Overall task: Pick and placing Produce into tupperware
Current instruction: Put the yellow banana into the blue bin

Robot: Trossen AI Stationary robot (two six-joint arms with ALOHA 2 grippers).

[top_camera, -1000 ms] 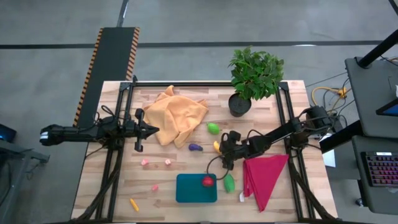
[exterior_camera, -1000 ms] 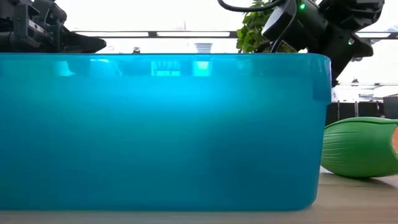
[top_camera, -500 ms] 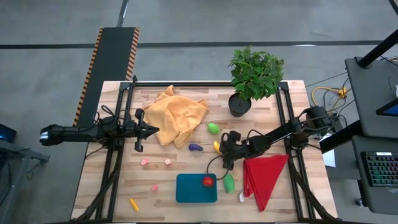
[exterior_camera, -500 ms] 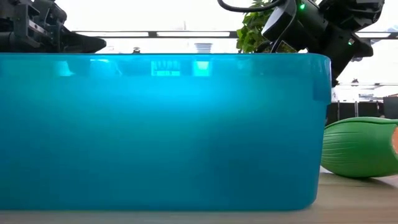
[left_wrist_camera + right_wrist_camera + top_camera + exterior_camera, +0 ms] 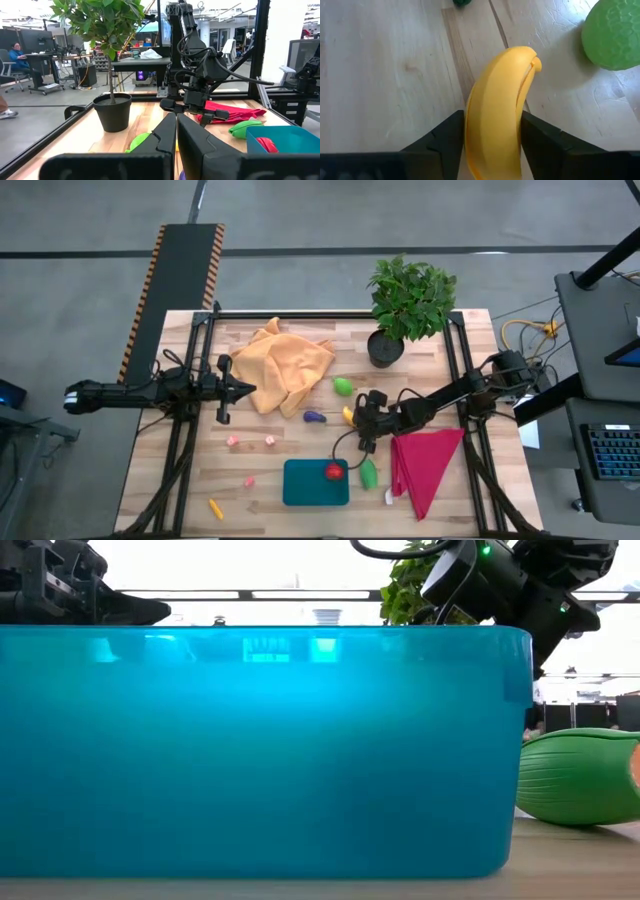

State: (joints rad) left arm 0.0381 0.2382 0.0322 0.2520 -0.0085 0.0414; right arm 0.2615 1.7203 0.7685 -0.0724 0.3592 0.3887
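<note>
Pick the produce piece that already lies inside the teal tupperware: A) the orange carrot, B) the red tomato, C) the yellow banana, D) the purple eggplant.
B: the high view shows the red tomato lying inside the tupperware, while the banana sits on the table between the right gripper's fingers, and the eggplant and carrot lie on the bare wood.

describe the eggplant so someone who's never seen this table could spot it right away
Start at the potted plant at the table's back edge and come toward the teal tupperware at the front. About midway, just off the orange cloth, lies the eggplant. It is the only purple piece; the green piece and banana lie just to its right.
</note>
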